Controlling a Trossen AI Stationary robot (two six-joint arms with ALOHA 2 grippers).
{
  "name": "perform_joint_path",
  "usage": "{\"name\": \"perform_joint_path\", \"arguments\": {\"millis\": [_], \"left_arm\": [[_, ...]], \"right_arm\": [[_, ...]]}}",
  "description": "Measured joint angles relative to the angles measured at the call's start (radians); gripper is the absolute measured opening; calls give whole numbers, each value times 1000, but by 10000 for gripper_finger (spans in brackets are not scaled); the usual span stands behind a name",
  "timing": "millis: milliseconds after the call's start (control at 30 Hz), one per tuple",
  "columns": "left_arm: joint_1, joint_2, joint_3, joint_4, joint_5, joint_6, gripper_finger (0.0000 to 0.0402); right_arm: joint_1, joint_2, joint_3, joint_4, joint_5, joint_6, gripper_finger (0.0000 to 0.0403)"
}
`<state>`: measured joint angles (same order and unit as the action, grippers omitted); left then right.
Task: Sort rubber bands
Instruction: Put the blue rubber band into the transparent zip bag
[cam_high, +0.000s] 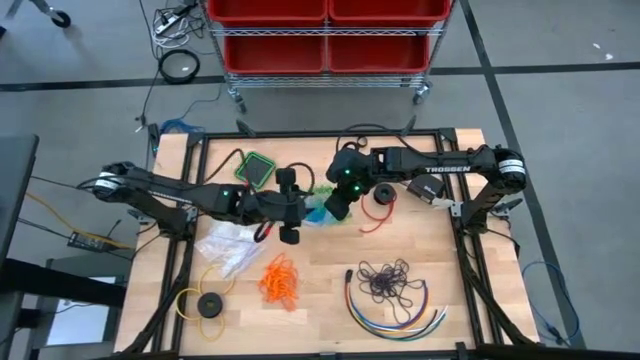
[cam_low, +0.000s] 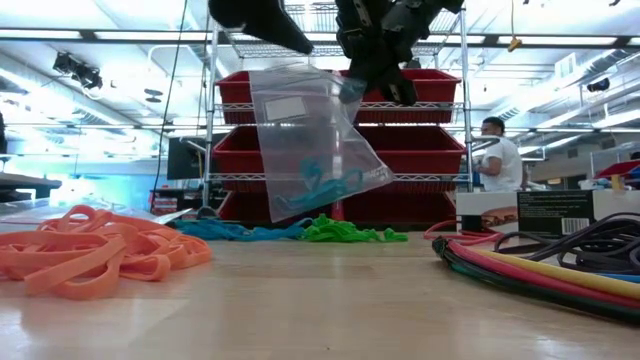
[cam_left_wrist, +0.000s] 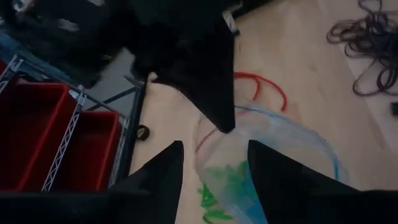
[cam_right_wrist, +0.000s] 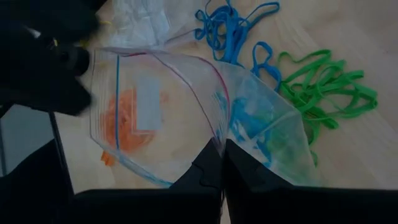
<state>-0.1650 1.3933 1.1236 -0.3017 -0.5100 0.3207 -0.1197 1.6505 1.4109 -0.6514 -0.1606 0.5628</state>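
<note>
My right gripper (cam_right_wrist: 222, 163) is pinching the clear bag (cam_right_wrist: 186, 112) with jaws closed; my left gripper (cam_left_wrist: 214, 162) is hovering, jaws apart.

Left claw (cam_left_wrist: 211, 158) spread open beside the pinched-shut right claw (cam_right_wrist: 222, 163), both raised.

Orange bands (cam_high: 281, 280) in a bright pile, blue bands (cam_right_wrist: 231, 31) beside green bands (cam_right_wrist: 323, 90), dark purple bands (cam_high: 388, 278) too. Clear bag (cam_low: 312, 140) has a white label patch, blue and red zip lines. Tabletop (cam_high: 320, 320) is pale wood, bins (cam_high: 325, 30) red.
</note>
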Motion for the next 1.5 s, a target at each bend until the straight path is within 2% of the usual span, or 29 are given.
{"name": "perform_joint_path", "arguments": {"millis": [233,300,400,533,767,967,1200,1333,1500], "left_arm": [[19,-114,-36,-189,-42,-56,188],[32,-146,-93,-221,-24,-79,188],[57,-194,-213,-174,34,-98,188],[95,-219,-402,13,116,-114,188],[157,-181,-625,334,142,-123,188],[212,-163,-721,511,144,-201,188],[213,-143,-831,742,132,-281,188],[213,-142,-873,762,74,-326,188],[213,-142,-895,770,64,-358,188]], "right_arm": [[0,0,0,-4,7,-7,0],[0,0,0,-4,11,-8,0],[0,0,0,1,19,-10,0],[0,0,0,16,29,-17,0],[0,0,0,39,30,-18,0],[13,0,0,40,49,-6,0],[21,0,0,38,49,10,0],[21,0,0,37,50,31,0],[32,0,0,36,65,52,0]]}}
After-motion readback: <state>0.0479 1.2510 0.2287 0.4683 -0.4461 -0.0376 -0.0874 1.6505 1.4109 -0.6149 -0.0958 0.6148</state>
